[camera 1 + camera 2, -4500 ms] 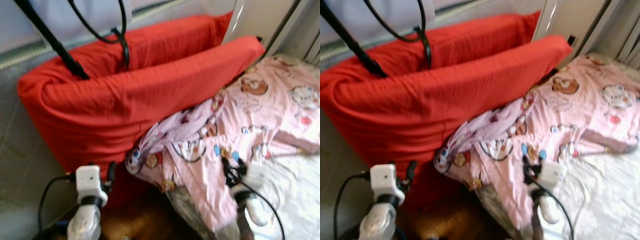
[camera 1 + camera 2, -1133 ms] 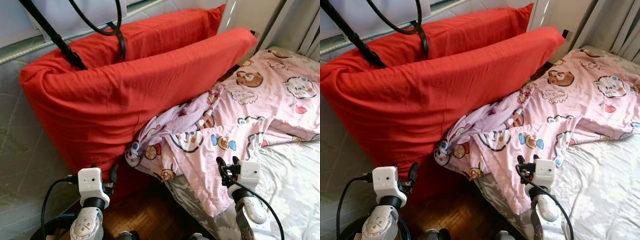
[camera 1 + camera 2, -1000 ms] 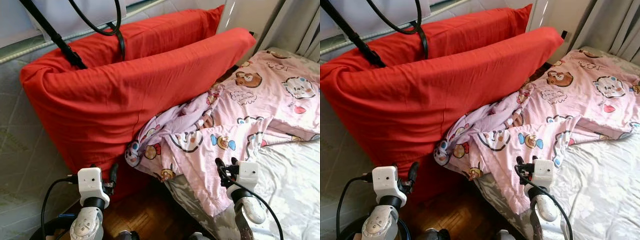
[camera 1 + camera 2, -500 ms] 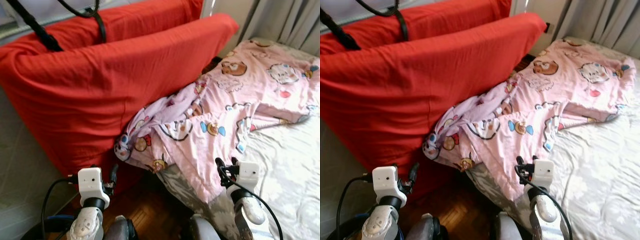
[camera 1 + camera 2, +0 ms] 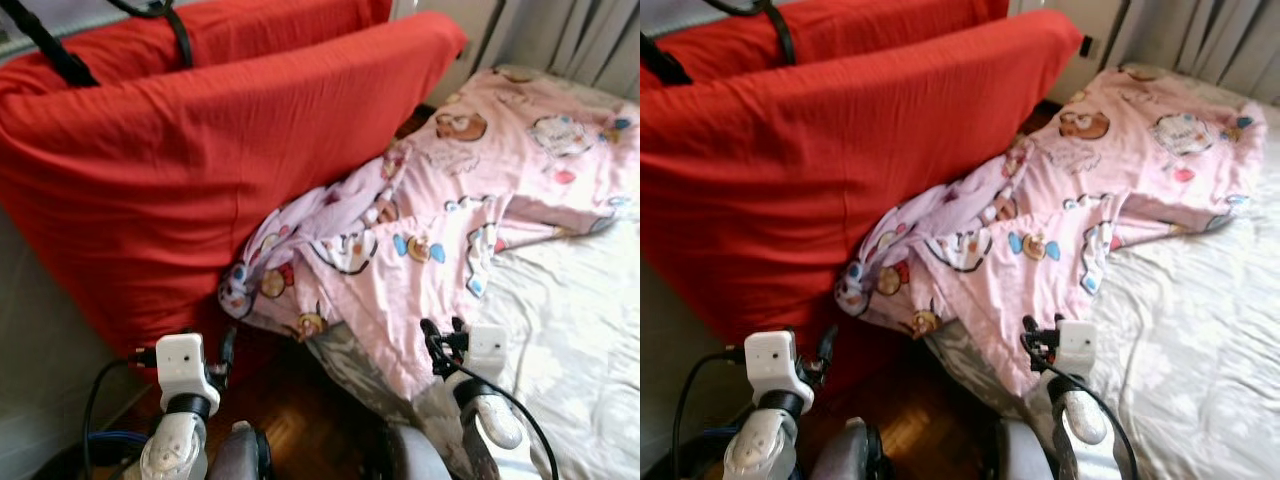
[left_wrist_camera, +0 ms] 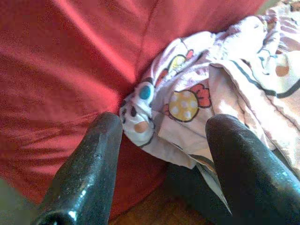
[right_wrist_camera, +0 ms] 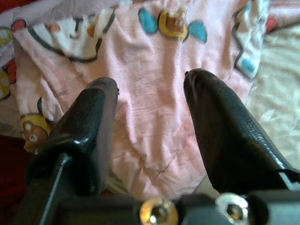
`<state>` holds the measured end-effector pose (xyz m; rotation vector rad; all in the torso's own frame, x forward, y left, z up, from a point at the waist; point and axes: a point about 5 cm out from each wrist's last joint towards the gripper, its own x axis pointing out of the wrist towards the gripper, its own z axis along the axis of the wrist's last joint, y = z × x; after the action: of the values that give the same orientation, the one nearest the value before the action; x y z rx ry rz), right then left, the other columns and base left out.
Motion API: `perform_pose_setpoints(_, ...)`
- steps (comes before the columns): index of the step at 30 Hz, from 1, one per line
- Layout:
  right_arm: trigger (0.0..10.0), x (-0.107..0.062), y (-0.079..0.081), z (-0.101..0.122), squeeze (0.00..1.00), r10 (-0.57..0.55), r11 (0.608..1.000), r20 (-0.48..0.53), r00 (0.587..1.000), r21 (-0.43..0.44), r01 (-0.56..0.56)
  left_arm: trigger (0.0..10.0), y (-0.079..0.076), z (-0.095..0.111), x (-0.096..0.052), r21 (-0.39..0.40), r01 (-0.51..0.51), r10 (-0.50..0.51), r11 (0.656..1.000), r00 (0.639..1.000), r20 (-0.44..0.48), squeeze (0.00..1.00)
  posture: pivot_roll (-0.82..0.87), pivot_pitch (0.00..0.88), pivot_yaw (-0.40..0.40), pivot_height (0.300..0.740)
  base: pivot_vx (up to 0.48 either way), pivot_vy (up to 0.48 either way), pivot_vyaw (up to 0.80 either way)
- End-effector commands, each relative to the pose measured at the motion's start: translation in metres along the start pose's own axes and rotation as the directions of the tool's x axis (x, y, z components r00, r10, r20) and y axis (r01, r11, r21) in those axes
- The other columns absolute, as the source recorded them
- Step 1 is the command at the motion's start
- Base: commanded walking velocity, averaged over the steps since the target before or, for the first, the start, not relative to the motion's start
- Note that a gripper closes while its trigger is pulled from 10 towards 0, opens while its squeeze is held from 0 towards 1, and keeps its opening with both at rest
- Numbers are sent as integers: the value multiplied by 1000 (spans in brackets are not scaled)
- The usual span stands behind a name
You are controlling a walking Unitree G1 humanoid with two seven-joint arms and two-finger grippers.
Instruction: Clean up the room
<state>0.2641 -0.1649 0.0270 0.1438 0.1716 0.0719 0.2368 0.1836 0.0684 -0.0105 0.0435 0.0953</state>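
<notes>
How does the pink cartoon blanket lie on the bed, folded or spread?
Spread but rumpled: the pink blanket covers the bed unevenly, one bunched corner hanging against the red cushion.

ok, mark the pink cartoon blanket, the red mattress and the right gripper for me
pink cartoon blanket (image 5: 480, 190), left eye view, flat printed part on the bed
red mattress (image 5: 190, 170), left eye view, broad front face
right gripper (image 7: 150, 103), right wrist view, midway between the fingertips
</notes>
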Motion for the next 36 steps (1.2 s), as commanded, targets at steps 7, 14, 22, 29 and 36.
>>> perform_pose_setpoints(7, 10000, -3, -1, -9, 0, 16, 1000, -56, 998, -3, -16, 10000, -1, -1, -2, -17, -2, 2, 1000, 1000, -14, 0, -73, 190, -18, 621, 0, 0, 0)
perform_pose_setpoints(14, 10000, -4, 2, -8, 0, 33, 999, -35, 999, 3, -33, 10000, 0, -1, -1, -15, -2, 1, 1000, 1000, -15, 0, -71, 192, -17, 591, 0, 0, 0)
perform_pose_setpoints(22, 10000, -5, 4, -10, 0, 48, 999, -52, 998, 3, -48, 10000, 0, -1, -2, -13, 1, -1, 1000, 1000, -17, 0, -71, 195, -15, 591, 0, 0, 0)
perform_pose_setpoints(29, 10000, -6, 8, -19, 0, 86, 996, -106, 991, 3, -86, 10000, -1, -2, -2, -9, 4, -4, 1000, 1000, -20, 0, -68, 200, -14, 581, 0, 0, 0)
perform_pose_setpoints(36, 10000, -7, 7, -19, 0, 86, 996, -86, 993, 4, -86, 10000, 0, -2, -2, -8, 4, -4, 1000, 1000, -21, 0, -67, 201, -13, 561, 0, 0, 0)
